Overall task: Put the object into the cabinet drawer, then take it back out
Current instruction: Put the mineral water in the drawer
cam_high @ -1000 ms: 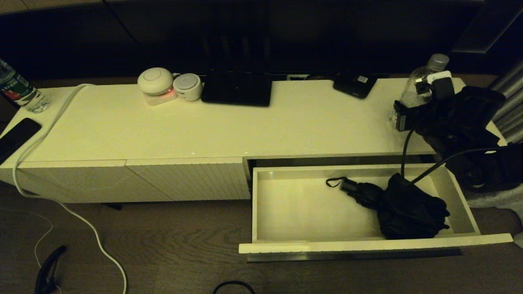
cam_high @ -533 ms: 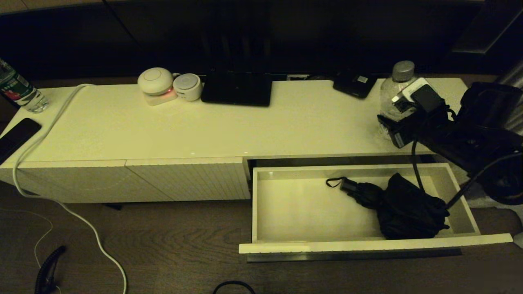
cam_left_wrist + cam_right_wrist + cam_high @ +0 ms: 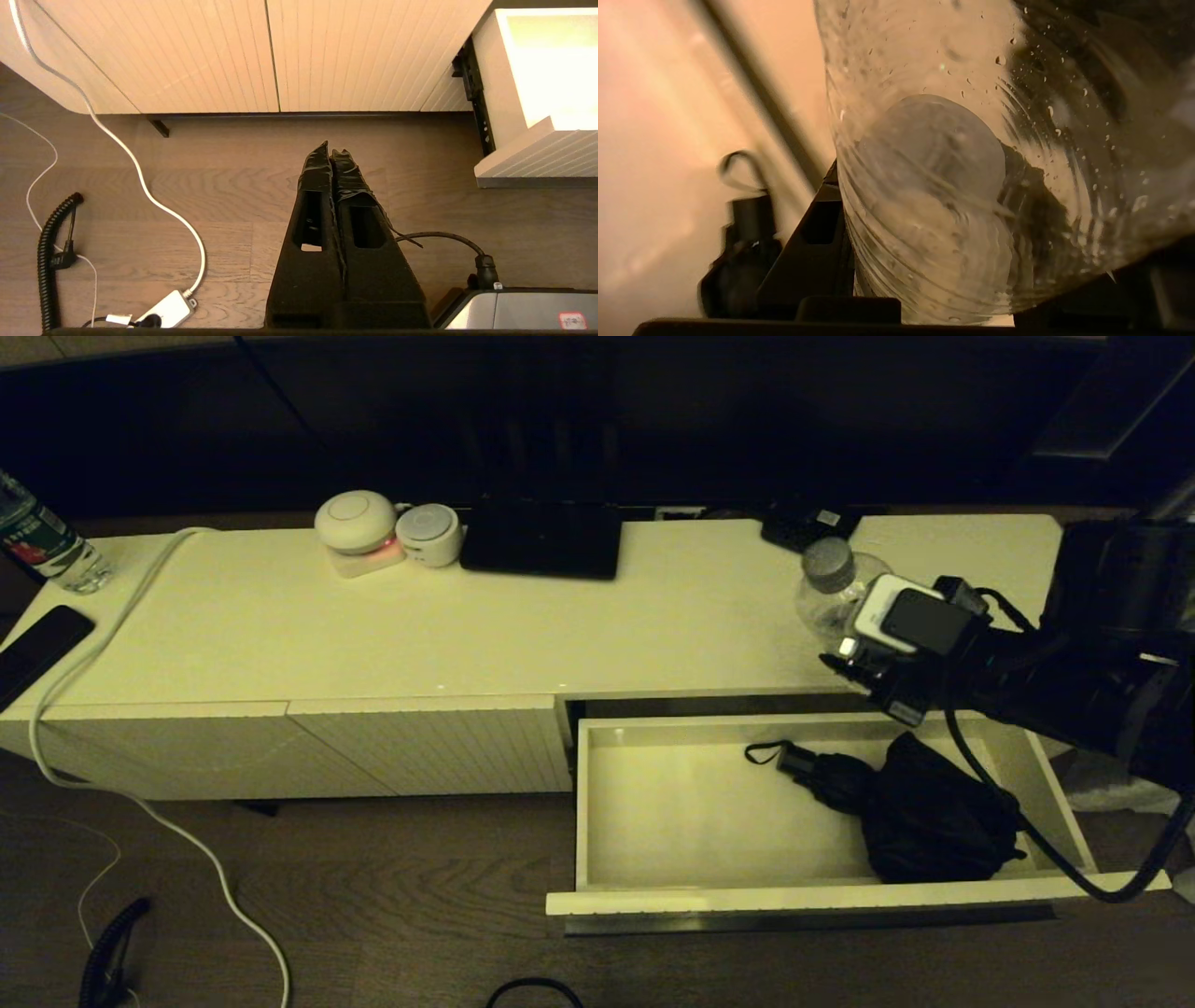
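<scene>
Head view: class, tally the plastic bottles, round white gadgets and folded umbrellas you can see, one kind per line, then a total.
Plastic bottles: 2
Round white gadgets: 2
Folded umbrellas: 1
Total: 5

Cabinet drawer [image 3: 812, 896]: cream-white, fine ribbed front w/ dark strip along lower edge, plain smooth inside; black folded umbrella [image 3: 920, 821] in it. Right gripper [image 3: 854, 658] black w/ white-and-dark block on top, clamped on clear plastic bottle [image 3: 826, 593] w/ grey cap, droplets speckling its wall. Left gripper [image 3: 331, 154] black; floor [image 3: 224, 196] brown wood grain, white cable [image 3: 140, 177] & black coiled cord [image 3: 46, 252] on it.
</scene>
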You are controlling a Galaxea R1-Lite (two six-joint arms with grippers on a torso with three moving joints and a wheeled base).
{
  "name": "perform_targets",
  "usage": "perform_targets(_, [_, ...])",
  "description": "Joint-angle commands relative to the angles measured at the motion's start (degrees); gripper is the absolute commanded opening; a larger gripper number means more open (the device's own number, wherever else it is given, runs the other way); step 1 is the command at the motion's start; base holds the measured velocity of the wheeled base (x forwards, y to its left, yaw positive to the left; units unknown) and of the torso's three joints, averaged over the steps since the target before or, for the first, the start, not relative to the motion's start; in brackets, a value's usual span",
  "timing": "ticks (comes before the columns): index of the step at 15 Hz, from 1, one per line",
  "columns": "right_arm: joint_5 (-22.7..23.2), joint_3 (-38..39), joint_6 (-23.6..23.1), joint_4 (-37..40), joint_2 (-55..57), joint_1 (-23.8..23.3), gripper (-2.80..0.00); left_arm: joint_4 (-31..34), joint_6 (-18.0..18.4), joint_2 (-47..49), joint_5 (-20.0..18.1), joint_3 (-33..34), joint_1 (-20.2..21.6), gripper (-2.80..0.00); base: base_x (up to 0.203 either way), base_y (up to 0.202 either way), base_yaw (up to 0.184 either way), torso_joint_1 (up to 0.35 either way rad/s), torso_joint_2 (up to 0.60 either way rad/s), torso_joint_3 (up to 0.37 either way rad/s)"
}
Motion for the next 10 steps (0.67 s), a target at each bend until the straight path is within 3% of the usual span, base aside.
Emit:
perform_targets(1, [-0.1,2.0,-5.8,1.3,-0.7,3.3,-2.8,0.0,0.0,-0.1,0.0,0.0,0.0,-2.8,0.0,0.0,0.0,0.0,0.0,0.0])
perform_targets(4, [-0.2,3.2,-14.5,2.3,1.1,5.1,-2.8,0.0,0.0,-0.1,0.0,0.1,0.0,-2.8,0.0,0.0,0.0,0.0,0.0,0.0])
perform_targets(10, [-1.0,5.1,-24.1,9.4,3.5,5.1,-2.8,0.0,0.0,-0.1,0.0,0.1,0.0,-2.8,0.0,0.0,0.0,0.0,0.0,0.0])
